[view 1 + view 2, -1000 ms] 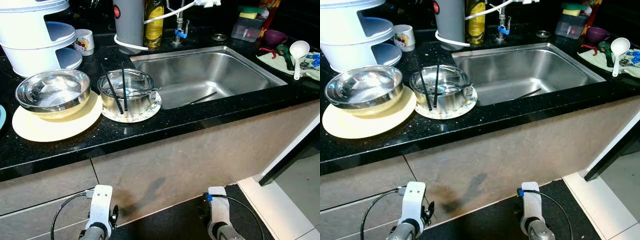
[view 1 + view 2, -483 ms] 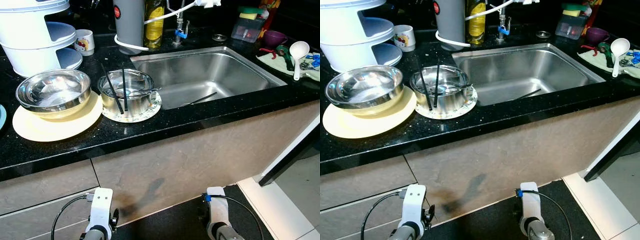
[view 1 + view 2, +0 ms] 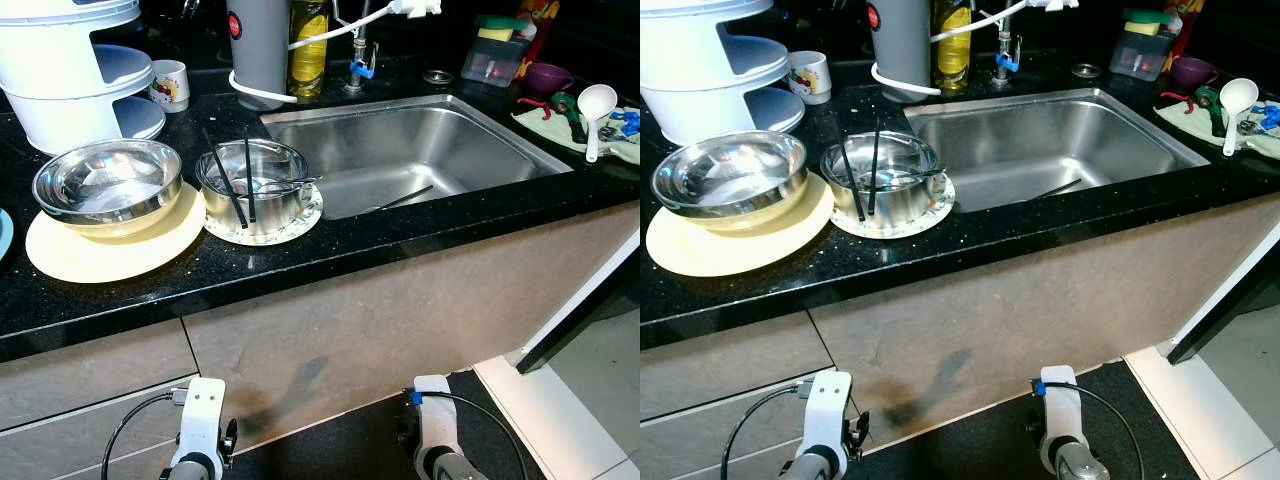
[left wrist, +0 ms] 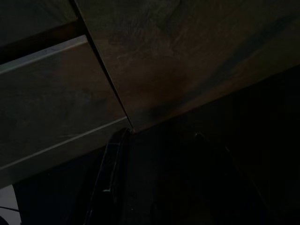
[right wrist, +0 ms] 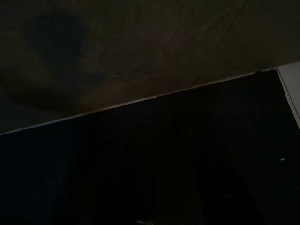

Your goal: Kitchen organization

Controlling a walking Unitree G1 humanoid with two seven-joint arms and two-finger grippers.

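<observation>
Open steel sink (image 3: 420, 150) offers clear access from above; two bowls (image 3: 107, 185) on plates (image 3: 110, 250) and a white rack (image 3: 70, 70) crowd the black counter (image 3: 300, 265) left of it.

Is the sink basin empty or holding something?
Nearly empty: the sink holds a thin dark stick, perhaps a chopstick, on its floor.

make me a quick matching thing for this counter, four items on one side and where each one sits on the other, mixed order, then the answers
Items:
1. black chopsticks
2. large steel bowl
3. white ladle
4. mug

Places:
A. on the cream plate
B. on the cloth right of the sink
C. beside the white tiered rack
D. leaning in the smaller steel bowl

Pairs: 1-D, 2-A, 3-B, 4-C
</observation>
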